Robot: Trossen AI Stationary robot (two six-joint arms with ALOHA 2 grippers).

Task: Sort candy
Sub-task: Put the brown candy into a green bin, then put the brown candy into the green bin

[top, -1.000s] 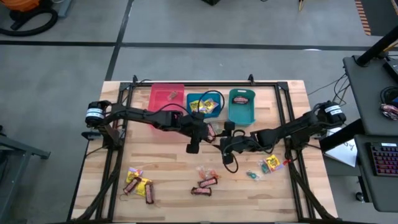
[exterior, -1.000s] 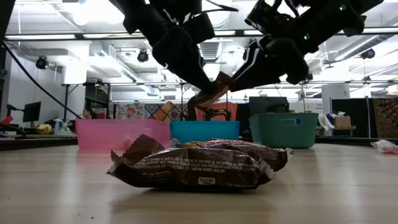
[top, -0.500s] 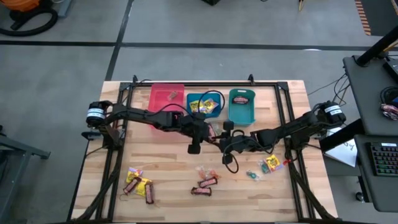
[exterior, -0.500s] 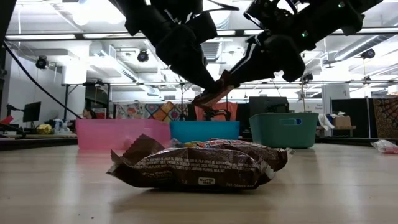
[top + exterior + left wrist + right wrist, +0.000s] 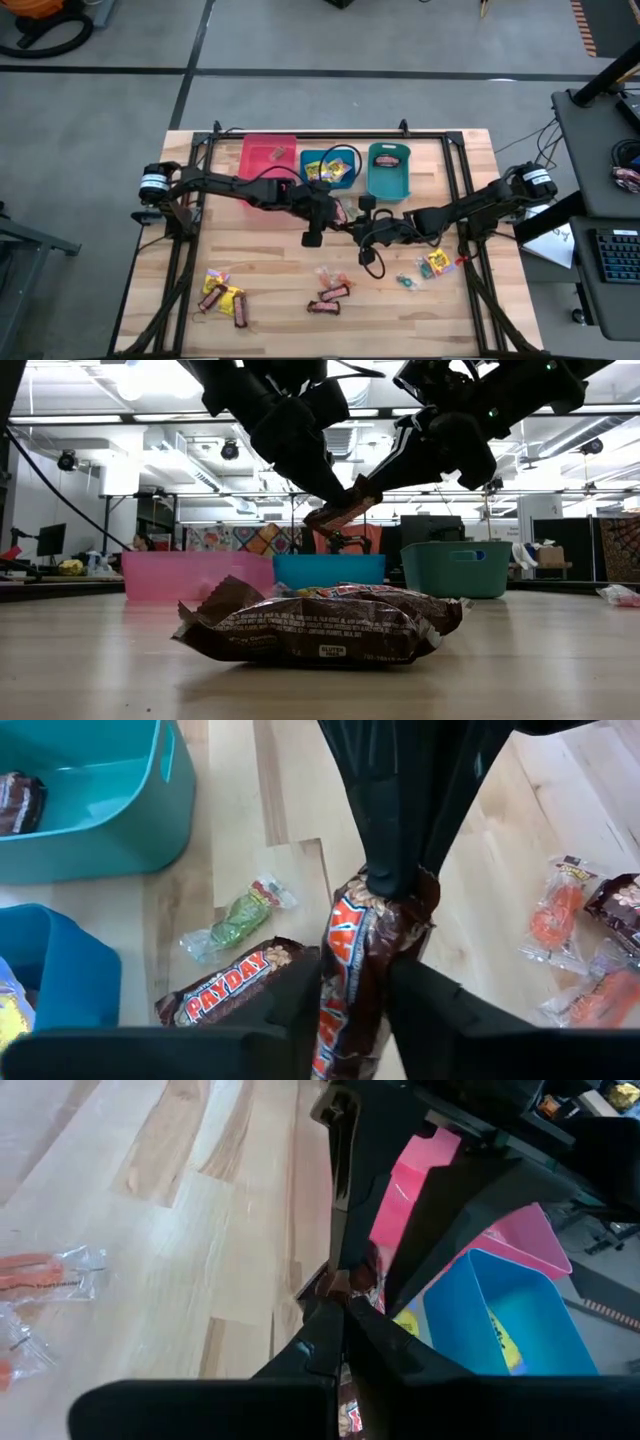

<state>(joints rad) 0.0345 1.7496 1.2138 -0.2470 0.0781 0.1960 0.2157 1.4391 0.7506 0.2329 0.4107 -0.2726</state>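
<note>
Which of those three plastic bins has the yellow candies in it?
The blue bin, the middle one of the row. Yellow packets lie inside it; the pink bin and teal bin beside it show none.

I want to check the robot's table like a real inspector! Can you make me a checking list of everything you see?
Surface: wooden table, bare between things.
Job's things: candy bar in mid-air between both grippers; loose candy at the near edge; pink bin, blue bin, teal bin at the back.
Clutter: nothing seen.
Grippers: left gripper around the bar; right gripper shut on its other end.
Cables: black cable looping under the right arm.
Surroundings: grey floor, desk with keyboard.
</note>
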